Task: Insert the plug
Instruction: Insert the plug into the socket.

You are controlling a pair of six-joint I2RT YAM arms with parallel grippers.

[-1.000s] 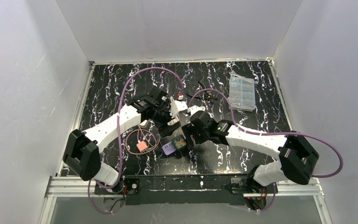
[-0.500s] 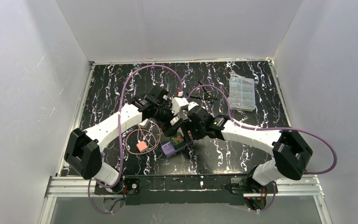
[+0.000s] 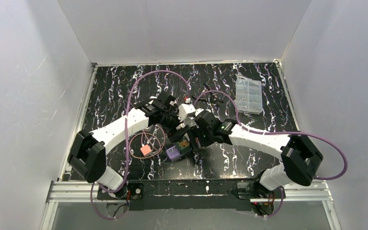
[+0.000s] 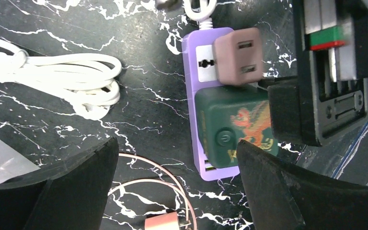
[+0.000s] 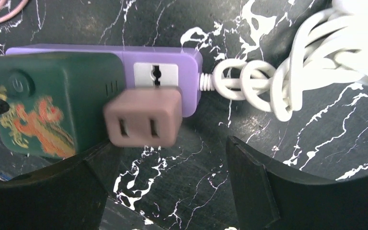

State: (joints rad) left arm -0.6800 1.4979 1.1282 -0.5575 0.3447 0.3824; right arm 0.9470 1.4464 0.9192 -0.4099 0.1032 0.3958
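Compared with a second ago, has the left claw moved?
Yes. The left claw has shifted right, away from the pink square and closer over the purple power strip.

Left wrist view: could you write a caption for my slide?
Open left fingers over a purple power strip with a brown adapter and green charger.

The left arm is stretched forward and inward from its base, with the elbow raised at the left and the wrist angled downward. The right arm is posed as its mirror, with the elbow lifted at the right and the forearm laid low toward the centre. The two wrists are held close together, almost meeting. On both arms the jaws are set wide apart and pointed down, with nothing clamped between them. The left arm's fingers are seen spread at the lower corners of its wrist view, and the right arm's fingers likewise.
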